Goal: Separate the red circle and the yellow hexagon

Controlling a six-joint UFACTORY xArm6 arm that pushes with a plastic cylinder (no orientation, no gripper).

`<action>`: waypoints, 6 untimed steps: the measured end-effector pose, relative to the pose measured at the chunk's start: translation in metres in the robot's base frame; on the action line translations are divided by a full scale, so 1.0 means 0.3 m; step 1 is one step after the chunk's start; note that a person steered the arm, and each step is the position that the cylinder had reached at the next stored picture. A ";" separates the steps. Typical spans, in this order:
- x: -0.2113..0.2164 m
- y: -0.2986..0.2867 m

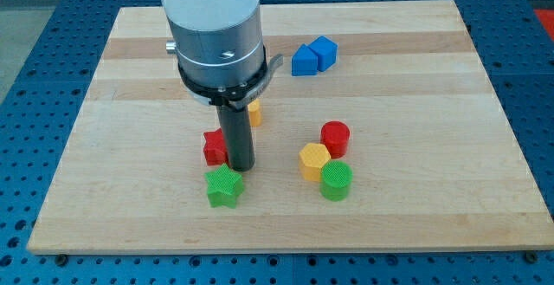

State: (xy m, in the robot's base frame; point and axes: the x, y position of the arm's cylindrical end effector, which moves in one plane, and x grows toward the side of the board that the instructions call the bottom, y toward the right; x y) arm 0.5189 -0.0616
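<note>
The red circle (335,137) stands right of the board's middle. The yellow hexagon (314,160) sits just below and left of it, touching or nearly touching it. A green circle (336,181) sits against the hexagon's lower right. My tip (239,167) is at the end of the dark rod, well to the left of these blocks. It is beside a red block (214,147) and just above a green star (224,187).
A yellow block (254,112) is partly hidden behind the rod. Two blue blocks (312,56) sit together near the view's top. The wooden board (415,77) lies on a blue perforated table. The arm's wide grey body hides part of the board's upper left.
</note>
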 end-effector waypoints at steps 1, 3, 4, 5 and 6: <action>0.000 0.047; -0.025 0.233; -0.076 0.329; -0.085 0.374; -0.121 0.407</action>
